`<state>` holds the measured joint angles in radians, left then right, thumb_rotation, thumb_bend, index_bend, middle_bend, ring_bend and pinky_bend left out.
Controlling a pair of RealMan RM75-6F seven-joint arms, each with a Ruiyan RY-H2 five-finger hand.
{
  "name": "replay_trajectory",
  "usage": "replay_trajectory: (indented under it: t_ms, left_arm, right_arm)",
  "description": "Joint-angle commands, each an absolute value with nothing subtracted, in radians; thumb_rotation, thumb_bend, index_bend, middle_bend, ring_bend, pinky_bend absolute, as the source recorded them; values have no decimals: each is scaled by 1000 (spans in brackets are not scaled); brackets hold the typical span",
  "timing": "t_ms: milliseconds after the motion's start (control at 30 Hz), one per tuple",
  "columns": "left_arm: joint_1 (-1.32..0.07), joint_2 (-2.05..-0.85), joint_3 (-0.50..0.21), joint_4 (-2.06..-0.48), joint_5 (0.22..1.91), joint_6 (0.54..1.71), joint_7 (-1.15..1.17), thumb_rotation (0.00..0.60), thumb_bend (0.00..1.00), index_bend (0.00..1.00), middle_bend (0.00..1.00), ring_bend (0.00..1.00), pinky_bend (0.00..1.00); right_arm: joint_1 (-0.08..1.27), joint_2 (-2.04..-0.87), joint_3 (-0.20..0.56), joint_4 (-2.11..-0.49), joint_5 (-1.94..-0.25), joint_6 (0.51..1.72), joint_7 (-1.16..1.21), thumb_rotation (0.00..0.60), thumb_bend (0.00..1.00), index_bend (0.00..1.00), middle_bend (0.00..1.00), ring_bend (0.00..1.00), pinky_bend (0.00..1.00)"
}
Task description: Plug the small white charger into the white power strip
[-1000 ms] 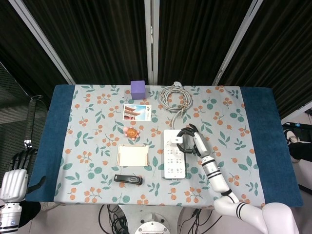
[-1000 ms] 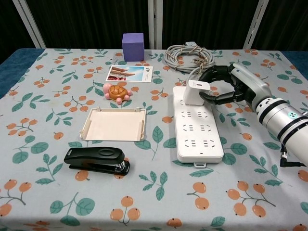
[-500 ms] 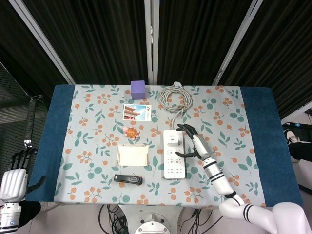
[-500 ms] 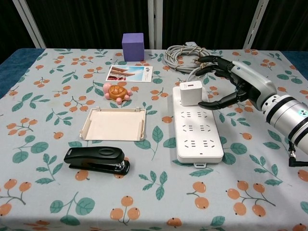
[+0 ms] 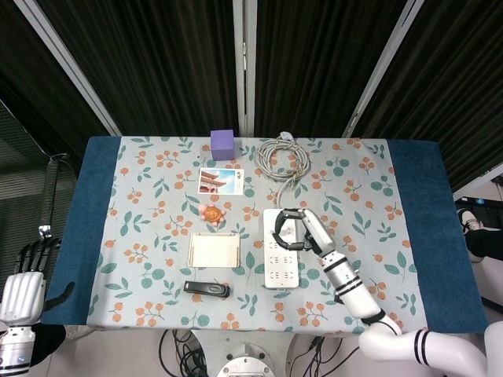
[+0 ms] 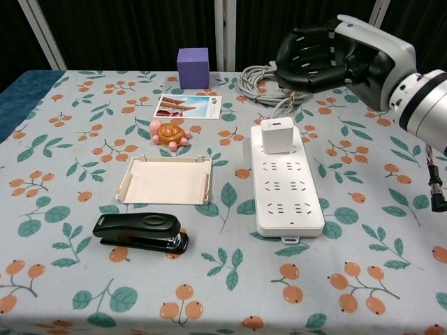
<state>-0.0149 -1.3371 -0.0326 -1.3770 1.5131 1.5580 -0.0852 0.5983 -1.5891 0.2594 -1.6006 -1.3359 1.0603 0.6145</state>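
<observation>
The small white charger (image 6: pixel 278 135) stands upright in the far end of the white power strip (image 6: pixel 288 192), which lies lengthwise right of the table's centre. My right hand (image 6: pixel 328 56) hovers above and just behind the charger, fingers bent downward and apart, holding nothing and touching nothing. In the head view the right hand (image 5: pixel 296 230) covers the far end of the power strip (image 5: pixel 280 269) and hides the charger. My left hand (image 5: pixel 25 279) hangs off the table's near left corner with its fingers extended and empty.
The strip's coiled grey cable (image 6: pixel 272 82) lies behind it, under the raised hand. A purple cube (image 6: pixel 193 68), a photo card (image 6: pixel 187 106), an orange turtle toy (image 6: pixel 169 132), a beige tray (image 6: pixel 166 180) and a black stapler (image 6: pixel 141 232) lie to the left.
My right hand let go of the charger, spread its fingers, then rose above it. The charger stays upright in the strip. The left hand has not moved.
</observation>
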Motion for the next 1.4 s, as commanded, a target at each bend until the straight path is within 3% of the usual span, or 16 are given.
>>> replay_trajectory:
  t_ms: [33, 300, 633, 1400]
  left_arm:
    - [-14, -1336, -32, -1380, 1513, 1559, -82, 600, 221, 0, 45, 0, 0]
    - [-9, -1339, -31, -1376, 1502, 1554, -86, 600, 221, 0, 44, 0, 0]
    - [-15, -1342, -33, -1375, 1500, 1545, -84, 600, 221, 0, 45, 0, 0]
    - [-16, -1344, -32, -1369, 1496, 1537, -88, 600, 221, 0, 45, 0, 0]
  right_arm:
    - [645, -1581, 327, -1636, -1192, 933, 681, 600, 618, 1000, 899, 922, 824]
    - [671, -1635, 363, -1564, -1090, 822, 776, 600, 694, 1000, 944, 997, 898]
    - [682, -1689, 389, -1476, -1141, 724, 957, 600, 705, 1000, 950, 1000, 902]
    - [656, -1732, 376, -1382, -1203, 716, 1053, 600, 708, 1000, 949, 1000, 906]
